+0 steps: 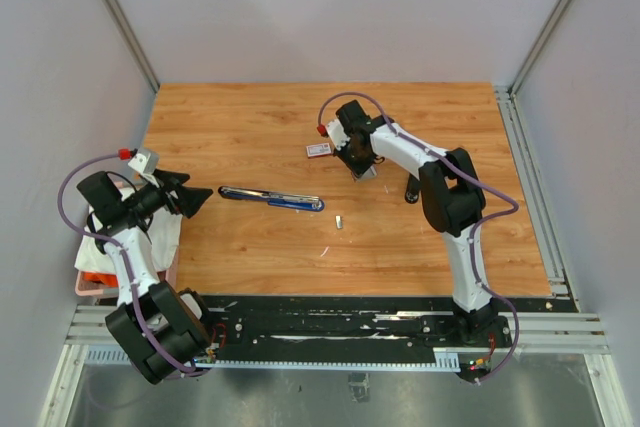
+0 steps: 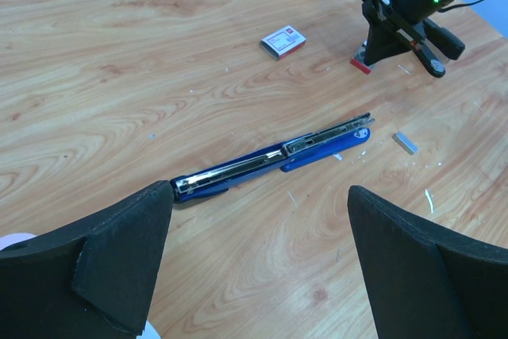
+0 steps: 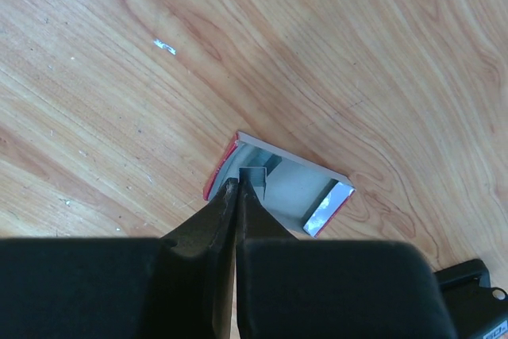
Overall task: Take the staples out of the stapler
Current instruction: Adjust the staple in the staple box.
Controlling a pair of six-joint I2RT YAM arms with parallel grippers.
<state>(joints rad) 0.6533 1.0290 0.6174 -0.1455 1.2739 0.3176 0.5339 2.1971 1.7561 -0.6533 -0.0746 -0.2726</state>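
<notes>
Glossy blue stapler (image 1: 270, 198) on smooth wood-grain table (image 1: 250, 127).

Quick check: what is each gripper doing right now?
Left gripper: open, holding nothing.
Right gripper: shut above a red-edged tray; a staple strip sits at its tips, but I can't tell if it is gripped.

An opened blue stapler (image 2: 274, 160) is laid out flat on the wooden tabletop (image 2: 119, 77). Nearer than the stapler, the left tool (image 2: 260, 194) is seen with its black fingers (image 2: 103, 263) spread wide. A short grey bar of staples (image 2: 406, 143) is seen just off the stapler's right end. Beyond the stapler, a red-and-white box (image 2: 283, 42) is seen, and the right tool (image 2: 364, 58) is pointed down at a small red piece (image 2: 361, 67).
</notes>
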